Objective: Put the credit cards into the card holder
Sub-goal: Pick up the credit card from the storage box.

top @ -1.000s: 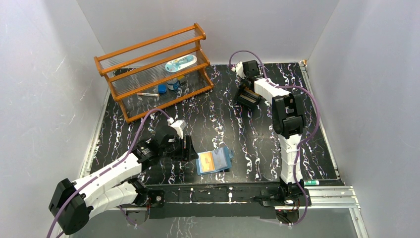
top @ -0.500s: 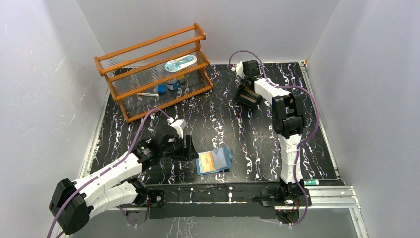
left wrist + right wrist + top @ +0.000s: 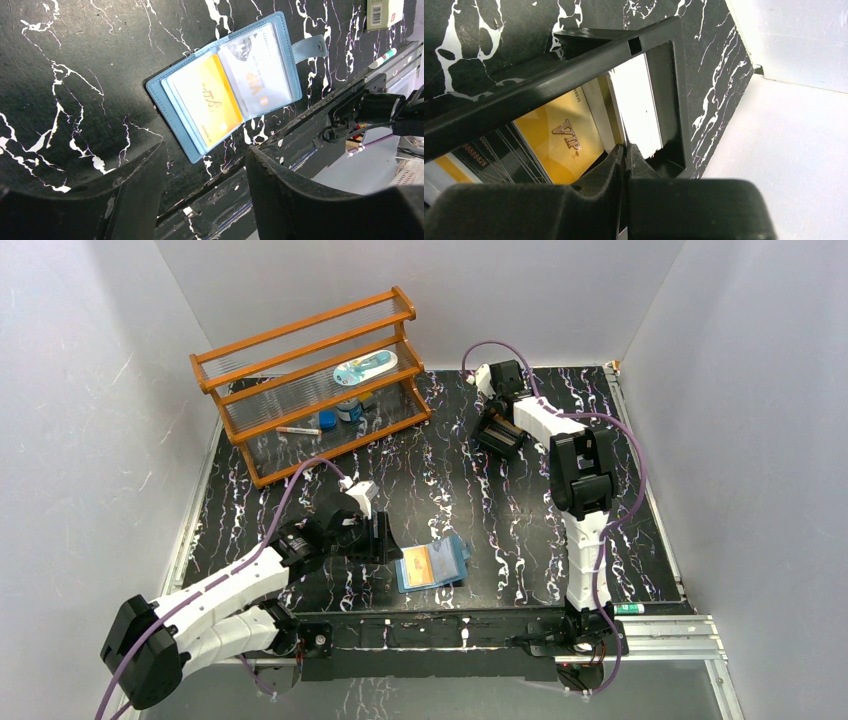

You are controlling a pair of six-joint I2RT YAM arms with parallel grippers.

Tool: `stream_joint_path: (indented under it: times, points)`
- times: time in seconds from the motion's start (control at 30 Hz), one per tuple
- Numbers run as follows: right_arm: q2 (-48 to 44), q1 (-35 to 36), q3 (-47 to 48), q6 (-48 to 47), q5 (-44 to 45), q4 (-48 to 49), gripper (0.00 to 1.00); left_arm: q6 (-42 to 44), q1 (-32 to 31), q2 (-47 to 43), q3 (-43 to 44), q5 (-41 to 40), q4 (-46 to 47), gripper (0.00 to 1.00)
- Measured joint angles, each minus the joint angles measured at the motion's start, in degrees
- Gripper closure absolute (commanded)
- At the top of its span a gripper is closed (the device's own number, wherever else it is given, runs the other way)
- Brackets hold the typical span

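Observation:
The card holder (image 3: 432,563) lies open near the table's front edge, blue, with an orange-gold credit card (image 3: 207,102) in its left pocket and a clear sleeve on the right. My left gripper (image 3: 206,150) hovers just left of the card holder (image 3: 225,85), open and empty. My right gripper (image 3: 625,148) reaches into the black tray (image 3: 574,70) at the back of the table. It is shut on the edge of a pale credit card (image 3: 639,110). A gold card (image 3: 559,140) marked VIP lies beside it in the tray.
A wooden rack (image 3: 310,380) with small items stands at the back left. A small printed box (image 3: 382,12) sits beyond the holder's snap tab. A green-tipped marker (image 3: 628,608) lies on the rail at the front right.
The right gripper's jaws have closed onto the pale card in the tray. The left arm has hardly moved.

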Motion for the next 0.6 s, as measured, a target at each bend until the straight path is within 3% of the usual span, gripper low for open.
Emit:
stream_joint_path:
  times: [0.2, 0.6]
  points:
    - [-0.37, 0.0, 0.76, 0.57, -0.96, -1.99, 0.96, -0.04, 0.0, 0.46, 0.0, 0.04, 0.02, 0.43]
    - [-2.91, 0.0, 1.51, 2.58, -2.56, -6.34, 0.96, -0.92, 0.0, 0.39, 0.0, 0.46, 0.09, 0.43]
